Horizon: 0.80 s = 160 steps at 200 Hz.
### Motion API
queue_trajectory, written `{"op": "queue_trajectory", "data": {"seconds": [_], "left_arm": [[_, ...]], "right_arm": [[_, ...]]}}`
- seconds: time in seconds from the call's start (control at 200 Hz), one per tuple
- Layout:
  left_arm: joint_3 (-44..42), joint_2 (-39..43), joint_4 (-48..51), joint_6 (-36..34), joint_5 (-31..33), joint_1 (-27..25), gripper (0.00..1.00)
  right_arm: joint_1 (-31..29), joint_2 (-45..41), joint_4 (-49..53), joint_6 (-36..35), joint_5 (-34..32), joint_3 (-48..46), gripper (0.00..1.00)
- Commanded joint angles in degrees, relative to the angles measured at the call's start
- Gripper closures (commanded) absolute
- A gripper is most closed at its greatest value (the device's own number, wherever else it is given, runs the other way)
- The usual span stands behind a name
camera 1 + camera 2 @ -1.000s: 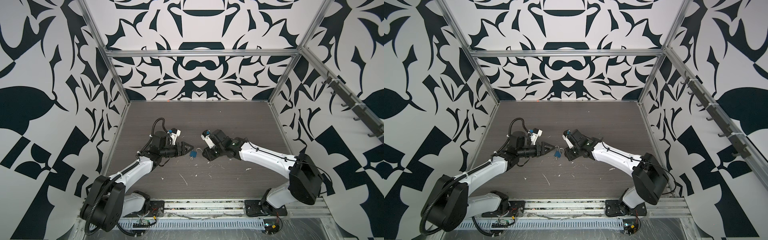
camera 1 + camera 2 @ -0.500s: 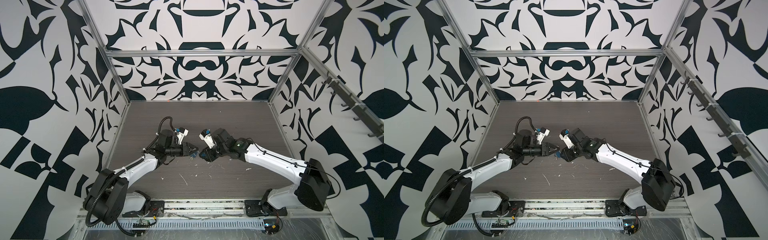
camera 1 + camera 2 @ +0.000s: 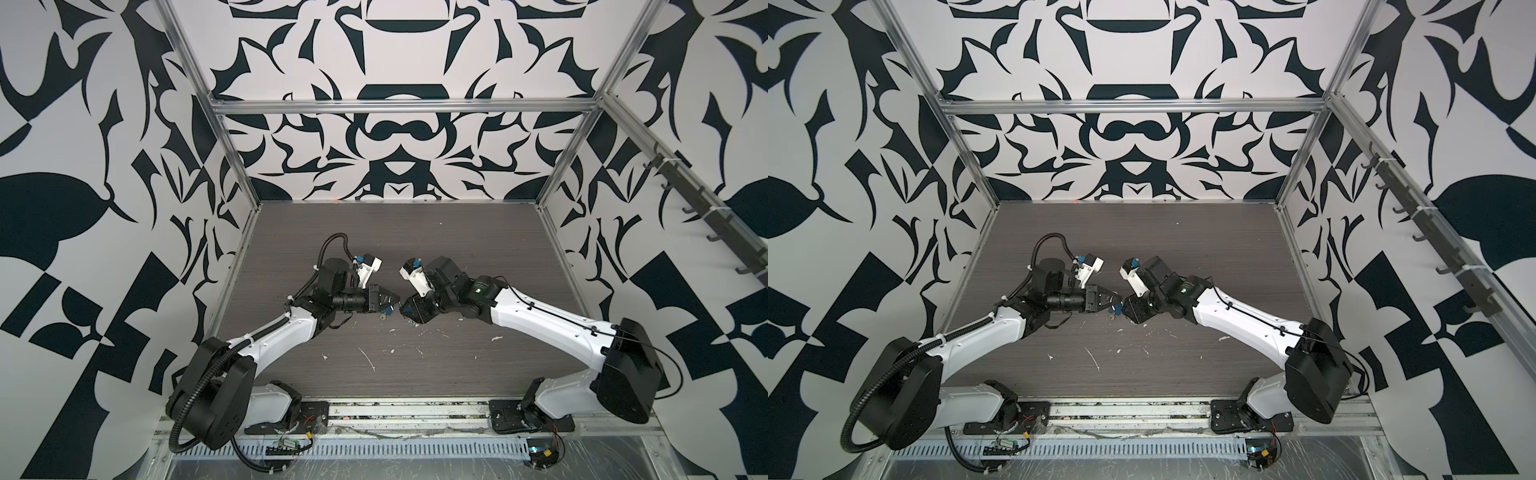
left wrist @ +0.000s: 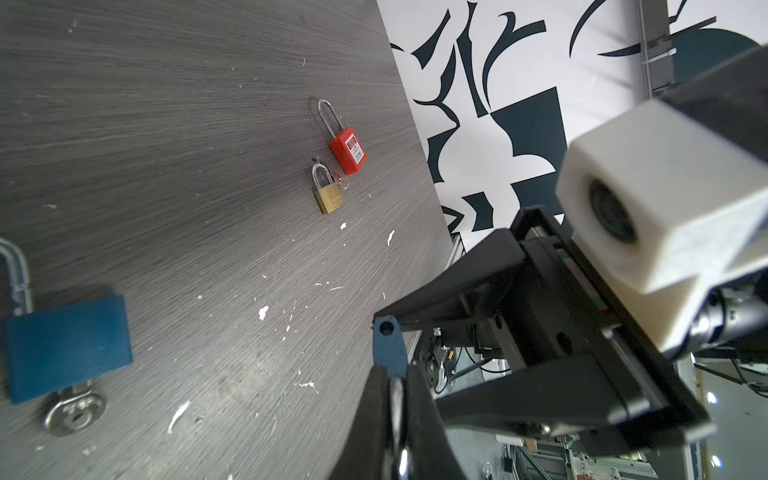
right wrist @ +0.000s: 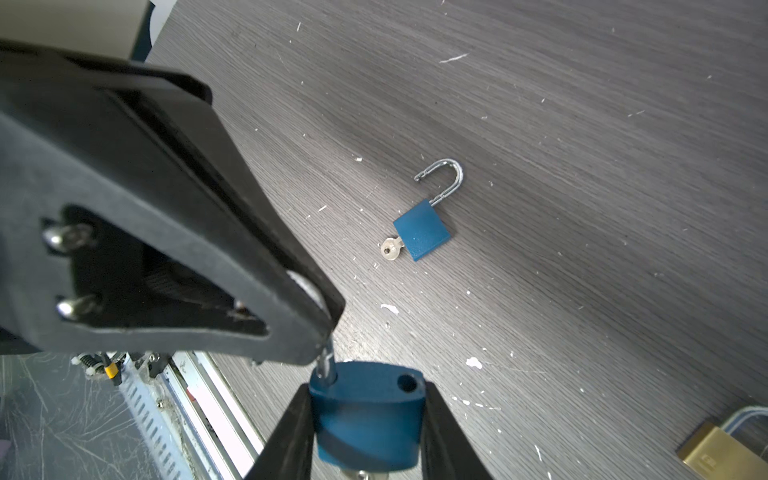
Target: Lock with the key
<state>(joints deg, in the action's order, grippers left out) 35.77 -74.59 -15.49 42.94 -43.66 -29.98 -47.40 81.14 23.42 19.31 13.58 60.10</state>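
Right wrist view: right gripper [image 5: 365, 419] clamps the blue padlock [image 5: 370, 399] body, left gripper [image 5: 327, 341] pinches its shackle [image 5: 326, 368] tight.

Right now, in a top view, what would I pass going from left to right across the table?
Left arm → blue padlock on the table → right end effector → right arm.

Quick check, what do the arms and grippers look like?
The left arm and right arm are white shells with black joints. A ribbed black hose runs along the left one; the right has a black wire and a green light. The left gripper and right gripper have black tapering fingers. Each wrist carries a white camera housing.
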Motion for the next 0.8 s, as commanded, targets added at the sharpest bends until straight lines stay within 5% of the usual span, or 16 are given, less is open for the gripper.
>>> {"op": "queue_trajectory", "data": {"seconds": [0.0,0.105,0.185,0.475,0.795], "left_arm": [[0.1,0.7,-2.1,4.8,1.4,-0.2,1.0],[-1.6,1.1,-5.2,12.2,4.8,-0.1,1.0],[-3.5,4.0,-10.6,18.8,6.7,0.0,1.0],[-5.2,5.6,-19.1,35.4,9.7,0.0,1.0],[-6.7,9.7,-17.5,38.9,13.1,-0.2,1.0]], "right_arm": [[0.0,-2.4,-3.9,1.7,-1.2,2.4,0.94],[0.0,-3.9,-5.1,2.3,-2.9,1.3,0.59],[0.0,-7.4,-8.3,2.4,-4.6,-1.9,0.46],[-0.1,-18.7,-22.1,1.0,-5.4,-13.6,0.43],[-0.4,-16.2,-28.4,0.5,-3.0,-15.3,0.51]]}}
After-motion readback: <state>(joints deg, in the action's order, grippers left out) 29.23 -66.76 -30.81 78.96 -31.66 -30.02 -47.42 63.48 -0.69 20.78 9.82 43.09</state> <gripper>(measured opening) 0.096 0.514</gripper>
